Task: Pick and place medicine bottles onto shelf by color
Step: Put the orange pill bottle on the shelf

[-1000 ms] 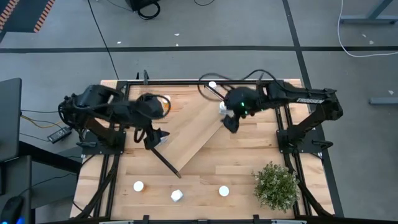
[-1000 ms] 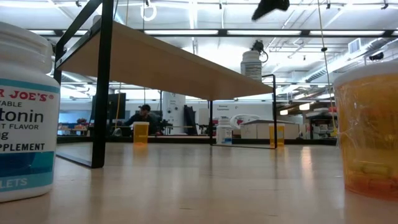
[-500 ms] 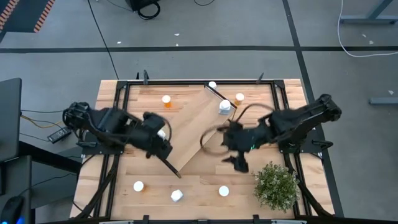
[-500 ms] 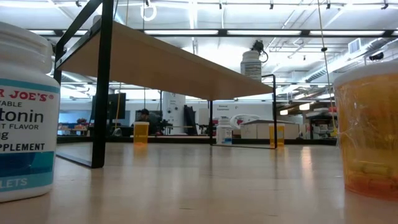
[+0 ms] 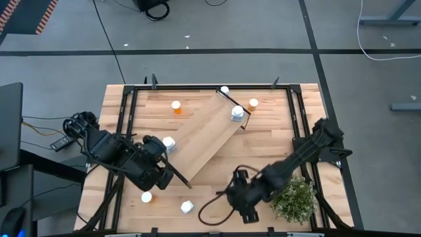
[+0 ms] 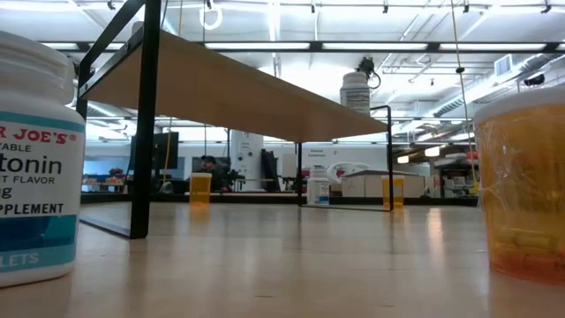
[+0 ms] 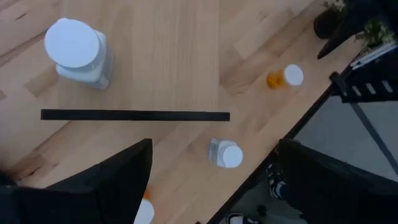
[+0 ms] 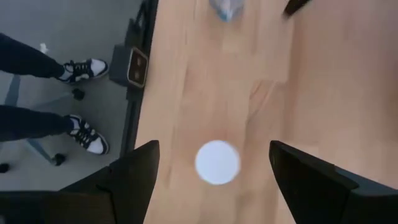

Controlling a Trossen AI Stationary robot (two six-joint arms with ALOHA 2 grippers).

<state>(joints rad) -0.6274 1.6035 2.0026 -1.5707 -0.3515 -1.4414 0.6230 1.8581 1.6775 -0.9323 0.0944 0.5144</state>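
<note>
Your right gripper (image 5: 242, 205) hovers spread over the near white-capped bottle (image 8: 217, 162) to grab it; left gripper (image 5: 156, 179) spread too, empty

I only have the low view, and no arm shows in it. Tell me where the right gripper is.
Observer: The right gripper hangs open over the table beside the plant. A white-capped bottle stands right below it, between its fingers.
Operator: Now give me the left one.
Observer: The left gripper is open too, above the table just off the dark end panel of the shelf, with a white bottle below it.
</note>
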